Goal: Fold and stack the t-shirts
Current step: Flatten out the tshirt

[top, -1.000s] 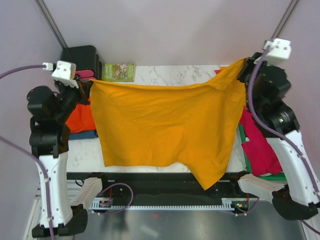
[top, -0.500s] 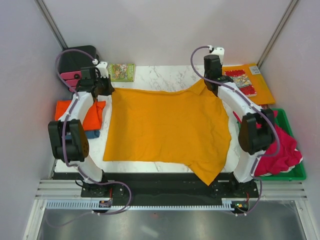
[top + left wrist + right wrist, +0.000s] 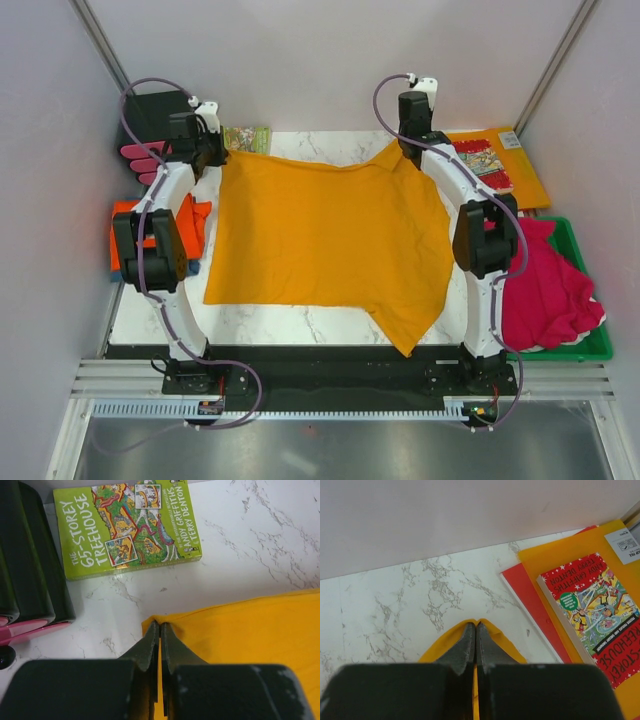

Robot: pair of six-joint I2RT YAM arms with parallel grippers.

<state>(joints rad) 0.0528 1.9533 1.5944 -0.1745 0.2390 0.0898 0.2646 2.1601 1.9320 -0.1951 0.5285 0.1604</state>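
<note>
While both arms stretch to the far side of the table (image 3: pixel 300 322), the left gripper (image 3: pixel 160 625) has its jaws pinched tight on one far corner of the mustard t-shirt (image 3: pixel 330 240). The right gripper (image 3: pixel 475 625) is clamped the same way on the other far corner.

Ahead of the left gripper there's a patch of bare marble, then a green paperback (image 3: pixel 127 522) lying flat. A black box (image 3: pixel 27 555) crowds in on its left. The right gripper has only a narrow strip of marble ahead before the wall (image 3: pixel 445 515). Just to its right sits a red sheet (image 3: pixel 530 600), then the orange folder (image 3: pixel 580 545) with a comic book (image 3: pixel 592 605) on top.

From both grippers the shirt spreads back toward the bases. It is soft matte cloth, lying nearly flat with faint ripples. Behind the right gripper, one pointed flap reaches the table's near edge. The tabletop is smooth and white with grey veins. The folder looks stiff and flat, the paperback cover glossy.

Beneath the left arm lies a folded red-orange t-shirt (image 3: pixel 190 225). Behind and to the right of the right gripper, crimson-pink t-shirts (image 3: pixel 550 290) are heaped in a green tray (image 3: pixel 590 345).
</note>
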